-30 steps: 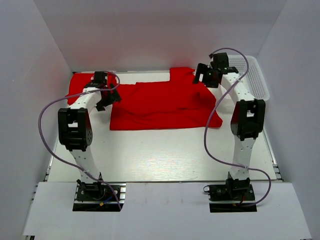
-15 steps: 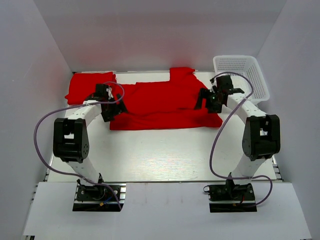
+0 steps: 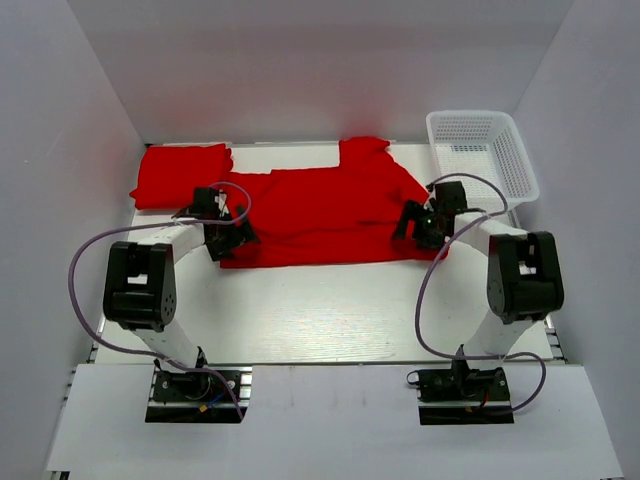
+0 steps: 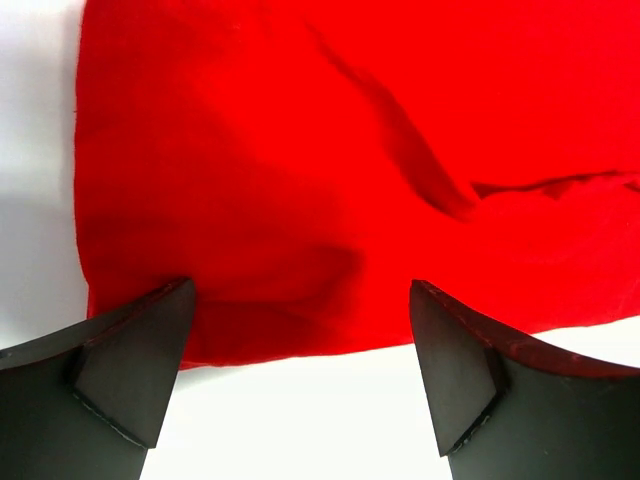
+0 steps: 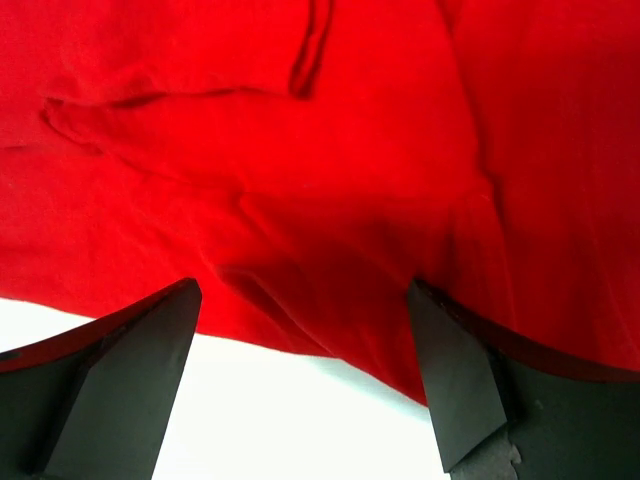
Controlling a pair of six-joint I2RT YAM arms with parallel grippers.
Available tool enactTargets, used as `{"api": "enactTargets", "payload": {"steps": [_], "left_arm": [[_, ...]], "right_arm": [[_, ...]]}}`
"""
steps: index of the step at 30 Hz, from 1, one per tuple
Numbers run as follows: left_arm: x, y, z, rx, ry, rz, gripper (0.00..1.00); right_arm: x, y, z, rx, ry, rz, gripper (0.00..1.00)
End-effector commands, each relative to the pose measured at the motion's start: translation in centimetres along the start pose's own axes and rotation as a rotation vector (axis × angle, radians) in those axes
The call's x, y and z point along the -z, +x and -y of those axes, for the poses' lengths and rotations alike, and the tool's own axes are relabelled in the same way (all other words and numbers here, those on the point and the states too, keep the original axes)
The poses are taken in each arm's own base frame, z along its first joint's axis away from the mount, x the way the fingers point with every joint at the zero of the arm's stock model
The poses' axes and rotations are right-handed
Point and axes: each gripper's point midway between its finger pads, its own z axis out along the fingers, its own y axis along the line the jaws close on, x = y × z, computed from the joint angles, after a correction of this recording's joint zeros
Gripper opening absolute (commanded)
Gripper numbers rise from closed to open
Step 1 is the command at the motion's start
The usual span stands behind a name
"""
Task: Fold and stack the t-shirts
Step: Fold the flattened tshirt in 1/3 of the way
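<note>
A red t-shirt (image 3: 325, 215) lies spread across the table's far half, its near hem folded under, one sleeve at the top (image 3: 362, 150). A second red t-shirt (image 3: 180, 175) lies folded at the far left. My left gripper (image 3: 232, 240) is open and low at the spread shirt's near left corner (image 4: 130, 300), fingers (image 4: 135, 370) astride the hem. My right gripper (image 3: 420, 232) is open and low at the near right corner (image 5: 400, 350), fingers (image 5: 455, 385) astride the hem. Neither holds cloth.
A white plastic mesh basket (image 3: 500, 150) stands at the far right against the wall. White walls enclose the table on three sides. Bare white tabletop (image 3: 320, 310) lies between the shirt and the arm bases.
Both grippers have come down and toward me from the shirt's far part to its near corners. The shirt's near edge has shifted toward me a little and lies flatter.
</note>
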Motion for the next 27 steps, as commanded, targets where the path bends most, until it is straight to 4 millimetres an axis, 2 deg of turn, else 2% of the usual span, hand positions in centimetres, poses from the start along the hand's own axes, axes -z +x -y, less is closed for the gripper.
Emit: {"api": "enactTargets", "payload": {"steps": [1,2,5,6,7,8,9,10,11,12,13,14,15,17,18,20,21,23,27], "left_arm": [[0.8,8.0,-4.2,0.066,-0.135,-0.205,1.00],[1.7,8.4,-4.2,0.065,-0.133,-0.202,1.00],[3.7,11.2,-5.5,0.088,-0.182,-0.262,1.00],[4.3,12.5,-6.0,0.093,-0.194,-0.284,1.00],[5.2,12.5,-5.7,0.088,-0.183,-0.264,1.00],[6.2,13.4,-6.3,0.102,-0.213,-0.288,1.00],[6.8,14.1,-6.4,0.104,-0.219,-0.299,1.00],[7.3,14.1,-6.3,0.103,-0.217,-0.293,1.00],[8.4,14.1,-5.6,0.102,-0.180,-0.280,1.00],[8.9,14.0,-5.2,0.084,-0.159,-0.269,1.00],[9.3,13.5,-4.9,0.069,-0.145,-0.246,1.00],[9.8,12.6,-4.3,0.061,-0.126,-0.210,1.00],[10.7,11.0,-3.2,0.048,-0.096,-0.155,1.00],[11.6,8.9,-2.7,0.033,-0.108,-0.086,1.00],[12.3,7.4,-2.0,0.025,-0.101,-0.046,1.00],[12.6,6.0,-1.9,0.019,-0.119,-0.007,1.00],[12.8,5.3,-1.5,0.017,-0.114,0.004,1.00],[12.8,4.6,-1.6,0.016,-0.132,0.022,1.00],[12.6,3.3,-1.6,0.023,-0.139,0.049,1.00]], "right_arm": [[0.7,7.5,3.4,-0.127,0.123,-0.121,0.90],[1.1,8.2,3.8,-0.139,0.134,-0.116,0.90],[3.9,12.7,4.5,-0.196,0.167,-0.122,0.90],[4.3,13.6,4.6,-0.208,0.176,-0.128,0.90],[4.9,15.6,5.0,-0.257,0.203,-0.161,0.90],[6.3,14.5,4.8,-0.241,0.202,-0.077,0.90],[6.8,16.4,5.0,-0.249,0.209,-0.114,0.90],[7.1,17.2,4.7,-0.253,0.190,-0.123,0.90],[8.3,15.8,3.5,-0.229,0.135,-0.045,0.90],[8.8,16.1,3.1,-0.218,0.113,-0.051,0.90],[9.5,15.2,2.4,-0.194,0.086,-0.008,0.90],[10.3,13.9,1.7,-0.163,0.056,0.033,0.90],[10.6,13.7,1.3,-0.139,0.040,0.031,0.90],[11.8,11.3,-0.1,-0.073,0.005,0.075,0.90],[11.6,11.3,-0.6,-0.061,-0.023,0.049,0.90],[12.1,9.3,-1.9,-0.021,-0.064,0.085,0.90],[11.7,9.1,-1.9,0.000,-0.067,0.070,0.90],[11.4,7.7,-2.5,0.017,-0.078,0.085,0.90],[10.4,6.6,-2.9,0.036,-0.096,0.077,0.90]]}}
